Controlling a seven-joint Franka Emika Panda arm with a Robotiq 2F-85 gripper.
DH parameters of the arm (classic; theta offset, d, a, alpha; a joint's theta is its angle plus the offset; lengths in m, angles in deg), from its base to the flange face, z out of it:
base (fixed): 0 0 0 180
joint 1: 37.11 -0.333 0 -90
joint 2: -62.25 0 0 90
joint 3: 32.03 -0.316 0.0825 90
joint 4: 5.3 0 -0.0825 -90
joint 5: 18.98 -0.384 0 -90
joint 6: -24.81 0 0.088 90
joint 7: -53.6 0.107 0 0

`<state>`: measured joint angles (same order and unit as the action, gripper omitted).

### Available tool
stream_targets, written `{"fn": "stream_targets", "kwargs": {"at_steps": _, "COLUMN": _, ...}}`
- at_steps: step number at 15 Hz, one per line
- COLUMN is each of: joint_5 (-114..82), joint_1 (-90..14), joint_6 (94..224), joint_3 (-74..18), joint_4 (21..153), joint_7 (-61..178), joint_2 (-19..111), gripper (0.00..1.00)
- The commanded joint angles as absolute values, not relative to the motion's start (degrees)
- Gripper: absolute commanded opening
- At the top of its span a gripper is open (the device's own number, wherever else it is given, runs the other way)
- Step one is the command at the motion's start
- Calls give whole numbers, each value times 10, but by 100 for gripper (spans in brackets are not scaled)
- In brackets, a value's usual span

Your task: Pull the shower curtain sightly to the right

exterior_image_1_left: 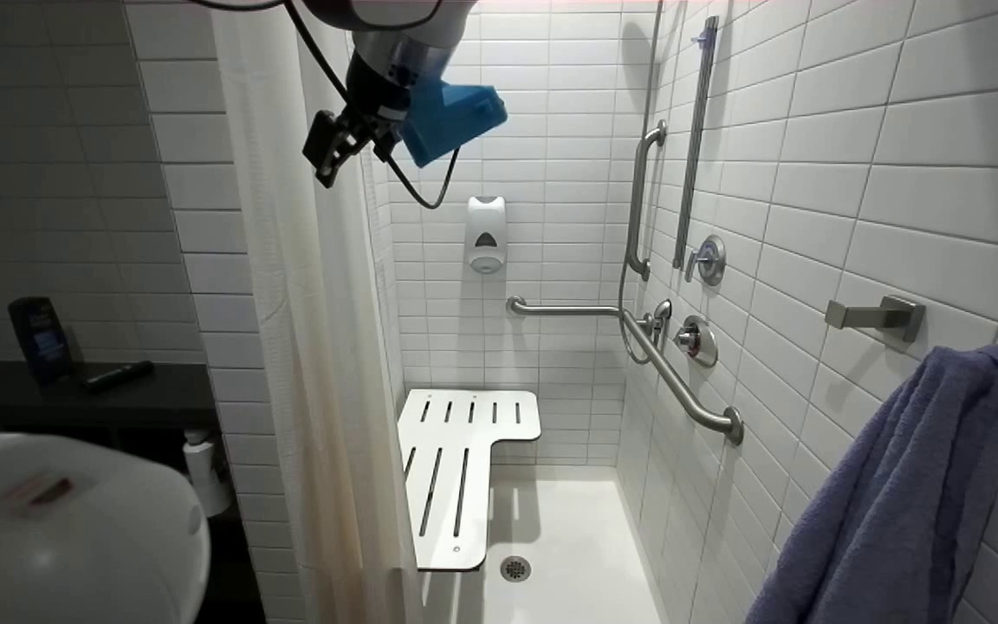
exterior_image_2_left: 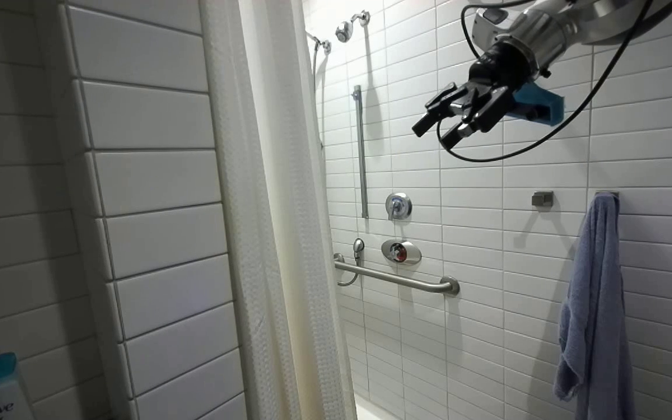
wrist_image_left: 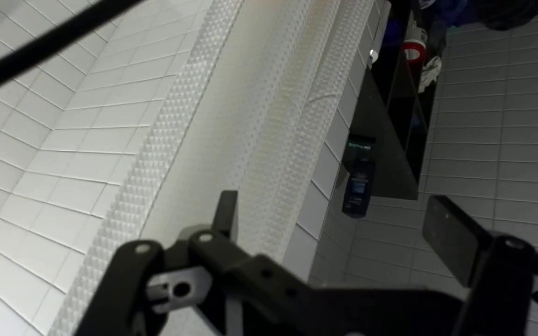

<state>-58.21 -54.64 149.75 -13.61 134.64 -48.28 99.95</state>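
The white shower curtain (exterior_image_1_left: 334,390) hangs in soft vertical folds at the left of the shower opening. It also shows in an exterior view (exterior_image_2_left: 280,233), and it runs diagonally through the wrist view (wrist_image_left: 250,116). My black gripper (exterior_image_1_left: 322,160) is high up and overlaps the curtain's upper part in that view. In an exterior view the gripper (exterior_image_2_left: 436,132) is right of the curtain, with a visible gap. In the wrist view the gripper (wrist_image_left: 339,224) is wide open and empty. The curtain shows behind its left finger, and the tiled wall shows between the fingers.
A white slatted seat (exterior_image_1_left: 447,468) and metal grab bars (exterior_image_1_left: 681,390) are inside the shower. A blue-grey towel (exterior_image_2_left: 595,309) hangs on the right wall. A white sink (exterior_image_1_left: 74,529) and a dark shelf (exterior_image_1_left: 161,403) stand left. A black cable (exterior_image_2_left: 592,105) loops below the arm.
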Motion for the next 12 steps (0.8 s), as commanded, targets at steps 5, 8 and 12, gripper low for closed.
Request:
{"fn": "stream_targets", "kwargs": {"at_steps": 5, "joint_5": -627, "joint_1": -506, "joint_6": 1436, "joint_3": -149, "joint_4": 1335, "joint_7": -566, "joint_2": 985, "gripper": 100}}
{"fn": "stream_targets", "kwargs": {"at_steps": 8, "joint_5": -714, "joint_1": -512, "joint_6": 1373, "joint_3": -133, "joint_4": 1331, "joint_7": -571, "joint_2": 988, "gripper": 100}}
{"fn": "stream_targets", "kwargs": {"at_steps": 12, "joint_5": -851, "joint_1": -471, "joint_6": 1318, "joint_3": -157, "joint_4": 1334, "joint_7": -555, "joint_2": 979, "gripper": 100}}
